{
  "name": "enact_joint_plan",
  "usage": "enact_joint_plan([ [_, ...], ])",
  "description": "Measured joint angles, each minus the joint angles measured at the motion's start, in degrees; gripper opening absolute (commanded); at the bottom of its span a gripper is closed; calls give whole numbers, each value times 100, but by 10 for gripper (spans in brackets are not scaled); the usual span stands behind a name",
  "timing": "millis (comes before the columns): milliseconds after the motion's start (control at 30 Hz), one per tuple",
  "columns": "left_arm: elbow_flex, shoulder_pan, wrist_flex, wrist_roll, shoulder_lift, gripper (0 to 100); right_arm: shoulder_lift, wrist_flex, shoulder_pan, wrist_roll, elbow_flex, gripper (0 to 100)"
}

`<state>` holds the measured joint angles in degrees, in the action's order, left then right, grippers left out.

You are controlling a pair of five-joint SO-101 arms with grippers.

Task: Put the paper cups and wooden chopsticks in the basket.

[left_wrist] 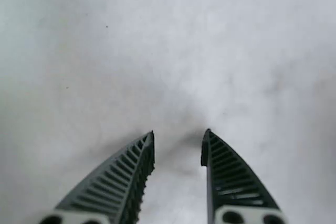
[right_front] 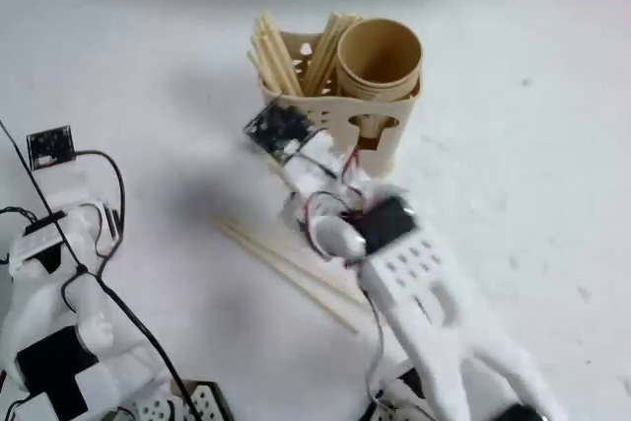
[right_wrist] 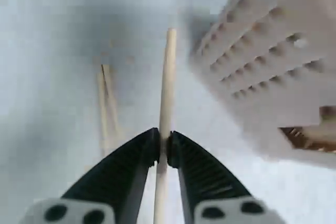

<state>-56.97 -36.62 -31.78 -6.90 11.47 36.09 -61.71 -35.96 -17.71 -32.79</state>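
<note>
While the left arm (right_front: 59, 293) sits folded at the near edge of the white tabletop (right_front: 552, 145), we see its jaws a little apart with nothing between them, hanging over a plain patch of that surface.

Just beyond the arms' bases, two loose chopsticks (right_front: 286, 265) lie side by side on the tabletop. They slant across it, and one end comes close to the right arm (right_front: 419, 278). We see the same pair lying off to one side in the right wrist view (right_wrist: 105, 98).

Past them, the right arm stretches out toward the basket (right_front: 330, 117). Its jaws are pinched together on a single held chopstick (right_wrist: 168, 72). They grip it partway along, so the stick runs on past the tips, just beside the basket's perforated wall (right_wrist: 273, 51). We cannot tell whether the stick's far end touches the tabletop.

Farthest back, the basket stands upright. On its right side in the high view sit nested paper cups (right_front: 380, 54), mouths up. In the rest of it, standing chopsticks (right_front: 279, 58) are bundled and lean out over the rim.
</note>
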Motion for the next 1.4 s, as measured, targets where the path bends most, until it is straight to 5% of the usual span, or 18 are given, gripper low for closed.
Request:
enact_joint_plan([
  [200, 0, 0, 0, 0, 0, 157, -237, -281, 501, 88, 2233, 15],
  [700, 0, 0, 0, 0, 0, 157, -4738, 396, 879, 809, 9301, 17],
  [833, 0, 0, 0, 0, 0, 157, -5389, 255, 888, 809, 9855, 27],
  [1033, 0, 0, 0, 0, 0, 157, -5565, -70, 879, 809, 10066, 221],
  [1233, 0, 0, 0, 0, 0, 157, -5538, -818, 879, 809, 10066, 122],
  [1400, 0, 0, 0, 0, 0, 157, -5143, -2576, 809, 809, 10066, 34],
])
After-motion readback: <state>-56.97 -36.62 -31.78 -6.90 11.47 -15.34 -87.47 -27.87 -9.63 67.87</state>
